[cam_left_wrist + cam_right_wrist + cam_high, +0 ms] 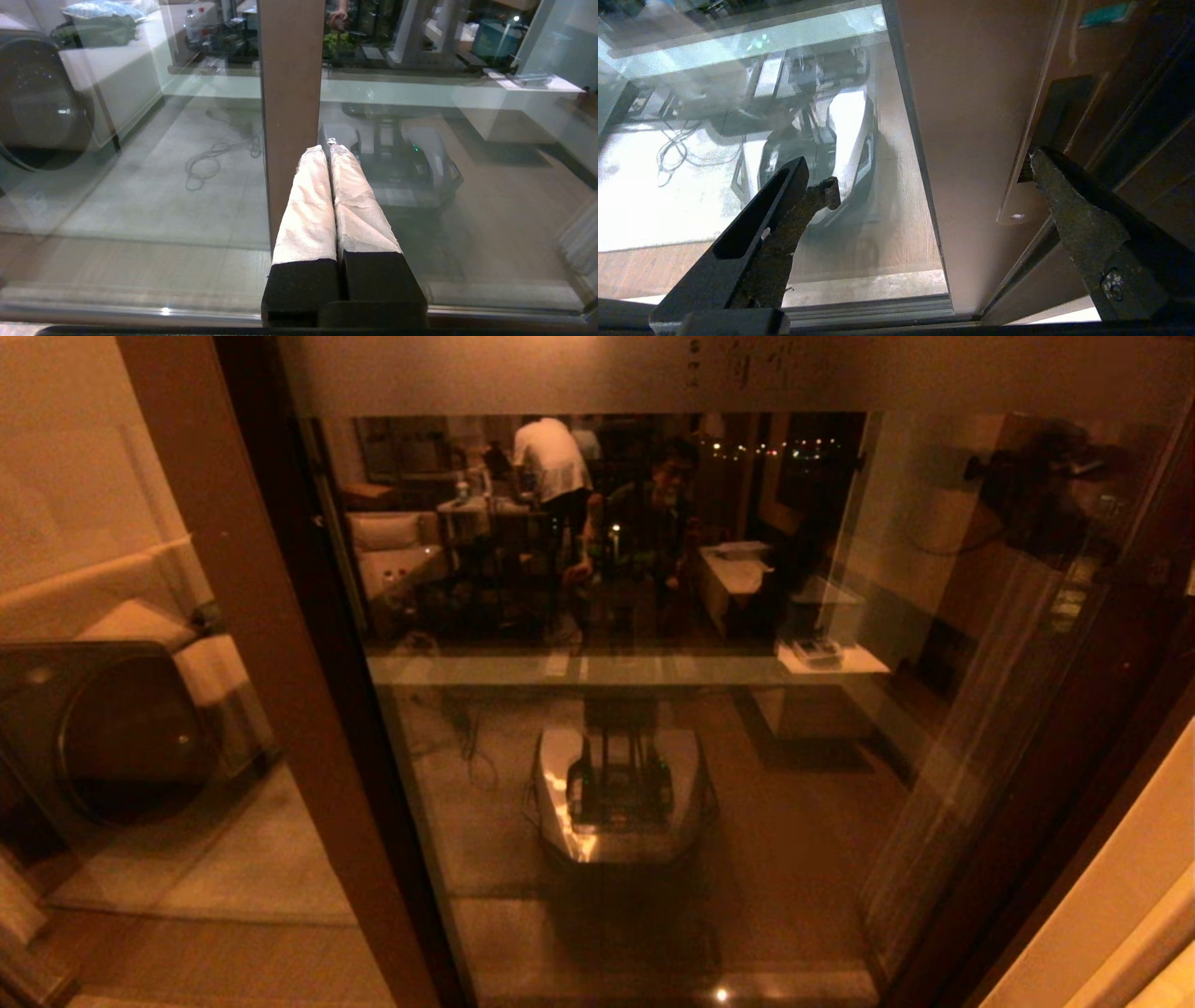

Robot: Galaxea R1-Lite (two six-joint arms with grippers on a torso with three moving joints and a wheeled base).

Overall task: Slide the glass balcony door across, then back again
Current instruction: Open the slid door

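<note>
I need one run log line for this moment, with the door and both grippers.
right gripper: open, one finger at door handle | left gripper: shut, idle | glass door: fills view

One glass balcony door (653, 709), one washing machine (103, 737), two pincers.

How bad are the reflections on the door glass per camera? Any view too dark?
Head view: dim, orange cast; the glass balcony door mirrors the room and the robot's own base, and no arm shows. Left wrist view: brighter, with reflections over the pane on both sides of a brown upright. Right wrist view: washed-out glare on the glass, but the handle plate stays readable at the tip of the right-hand finger.
</note>
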